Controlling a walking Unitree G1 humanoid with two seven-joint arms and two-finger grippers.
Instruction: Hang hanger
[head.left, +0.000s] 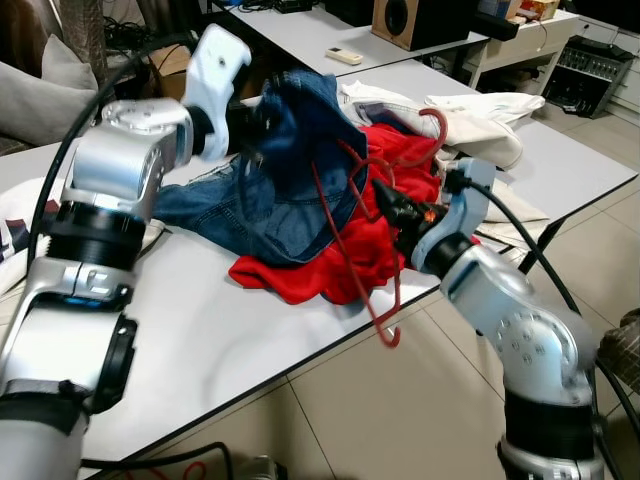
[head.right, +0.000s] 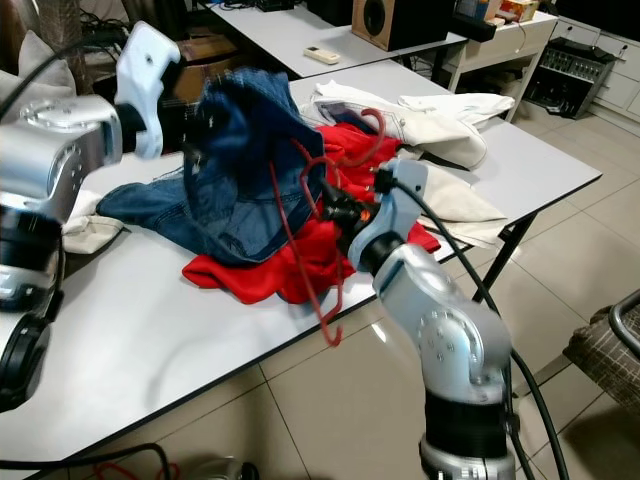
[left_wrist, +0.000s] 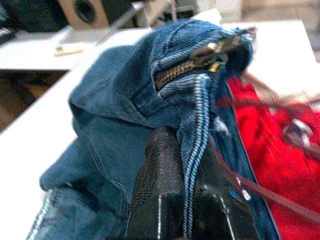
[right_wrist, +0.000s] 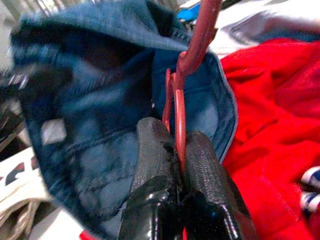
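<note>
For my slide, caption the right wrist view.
Right hand pinches a red hanger in front of lifted blue jeans, red cloth beside.

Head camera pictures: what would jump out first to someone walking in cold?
The blue jeans held up over the white table by the left gripper, which pinches their waistband. Beside them, the right gripper clamps a red hanger above a red garment.

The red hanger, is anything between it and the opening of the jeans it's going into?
Nothing visible. The right hand is shut on the red hanger, and the left hand holds the jeans up by the waistband, with the hanger already against the denim above the red garment.
</note>
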